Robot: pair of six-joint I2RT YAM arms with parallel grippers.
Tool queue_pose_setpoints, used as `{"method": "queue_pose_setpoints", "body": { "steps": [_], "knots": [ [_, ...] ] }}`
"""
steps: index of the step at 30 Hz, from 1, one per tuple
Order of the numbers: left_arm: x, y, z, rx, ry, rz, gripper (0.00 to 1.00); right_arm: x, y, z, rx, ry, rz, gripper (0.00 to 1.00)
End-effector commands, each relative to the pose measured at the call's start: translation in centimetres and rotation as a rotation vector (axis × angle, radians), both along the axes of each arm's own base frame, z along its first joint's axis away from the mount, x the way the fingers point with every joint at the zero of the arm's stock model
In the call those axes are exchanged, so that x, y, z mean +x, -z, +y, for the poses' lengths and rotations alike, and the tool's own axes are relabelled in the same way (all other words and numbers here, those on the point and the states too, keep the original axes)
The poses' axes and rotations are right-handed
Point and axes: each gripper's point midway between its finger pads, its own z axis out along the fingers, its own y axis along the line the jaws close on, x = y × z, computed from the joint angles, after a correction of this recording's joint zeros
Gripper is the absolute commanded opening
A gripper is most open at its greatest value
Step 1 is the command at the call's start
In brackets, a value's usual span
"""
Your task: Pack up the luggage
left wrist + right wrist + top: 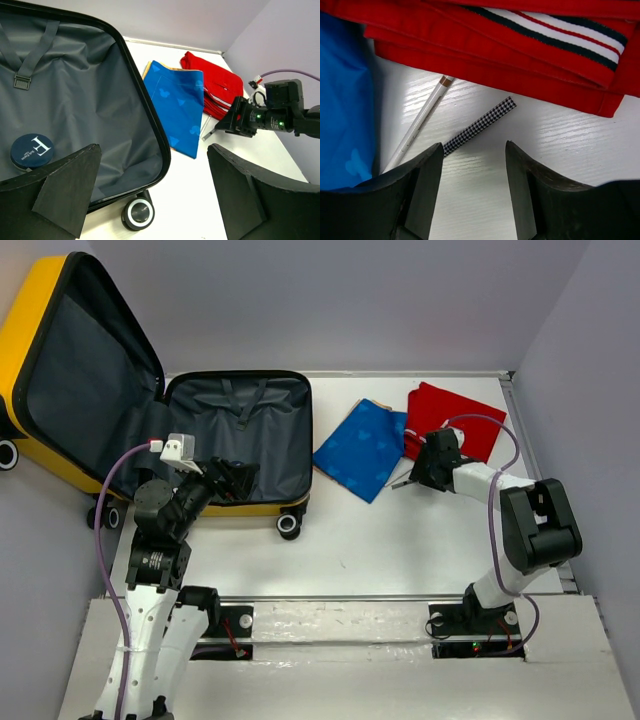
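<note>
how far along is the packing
Early. Done: the suitcase lies open with a round tin inside. In hand: nothing gripped; the right gripper hangs open over a white pencil and a checked stick. The left gripper is open too. To do: the blue cloth and red cloth lie on the table.

Robot laboratory test cell, probably purpose-built rather than a room in daily use. A white table (pixel 380 540) is boxed in by plain grey walls (pixel 350 300) on three sides. The left arm (pixel 165 510) and right arm (pixel 535 525) are bolted to a metal rail (pixel 340 597) at its near edge, with a purple cable (pixel 99 520) exposed. The luggage (pixel 90 370) lies open on the bench surface.
</note>
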Motion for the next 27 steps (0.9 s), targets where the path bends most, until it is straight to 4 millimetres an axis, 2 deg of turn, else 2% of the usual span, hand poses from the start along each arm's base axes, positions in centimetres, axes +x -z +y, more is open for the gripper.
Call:
{"method": "queue_pose_setpoints", "body": {
  "steps": [1,5,8,11,15,16,19,20,22,24,27],
  "knots": [
    [-0.3,-2.4,-0.6,-0.009,0.038,-0.067,0.99,1.7,-1.1,0.1,0.006,0.011,-0.047,0.57],
    [-0.4,-2.4,-0.6,-0.011,0.038,-0.065,0.99,1.0,-0.2,-0.5,-0.029,0.009,-0.016,0.5],
    [-0.3,-2.4,-0.6,-0.012,0.039,-0.067,0.99,0.2,0.4,-0.4,-0.049,-0.009,0.022,0.39],
    [-0.4,-2.3,-0.6,-0.012,0.039,-0.067,0.99,0.0,0.1,-0.4,-0.049,-0.022,0.022,0.38],
    [-0.4,-2.4,-0.6,-0.013,0.039,-0.068,0.99,0.0,0.7,0.1,-0.064,-0.052,0.065,0.46],
    [-0.4,-2.5,-0.6,-0.012,0.039,-0.07,0.99,0.3,0.4,0.1,-0.063,-0.052,0.059,0.5],
    [-0.4,-2.4,-0.6,-0.011,0.039,-0.07,0.99,0.2,-0.7,0.6,-0.021,-0.049,0.019,0.48],
    [-0.4,-2.4,-0.6,-0.011,0.039,-0.07,0.99,0.6,-2.1,0.9,-0.001,-0.048,-0.031,0.48],
    [-0.4,-2.4,-0.7,-0.011,0.041,-0.07,0.99,0.6,-3.1,1.0,0.015,-0.047,-0.056,0.5],
    [-0.4,-2.5,-0.7,-0.012,0.042,-0.07,0.99,0.7,-3.7,1.0,0.018,-0.046,-0.072,0.6],
    [-0.5,-2.5,-0.7,-0.011,0.044,-0.072,0.99,1.3,-3.7,1.0,0.015,-0.032,-0.07,0.65]
  ]
}}
